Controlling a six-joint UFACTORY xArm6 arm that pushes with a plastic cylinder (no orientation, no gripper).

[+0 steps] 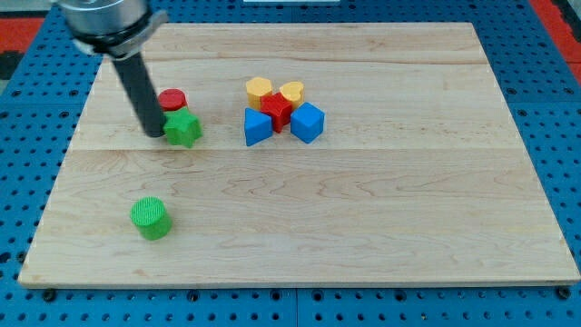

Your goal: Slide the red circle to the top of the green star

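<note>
Worktop (363, 227): wooden board lying on a blue pegboard (554, 109). No container is present; all blocks rest directly on the board.

Red circle (172, 99): sits at the view's upper left, touching the green star (182, 129) along the star's top edge. The pair stands well apart from the other blocks.

My tip (155, 134): down on the board just beside the green star, on its left side, and below-left of the red circle. The arm carries a plain rod and has no jaws, so no open or closed condition applies.

Centre cluster, packed close: yellow hexagon (259, 90), yellow heart (291, 92), red star (278, 110), blue triangle (257, 127), blue cube (308, 123).

Green cylinder (150, 218): alone at the view's lower left.
</note>
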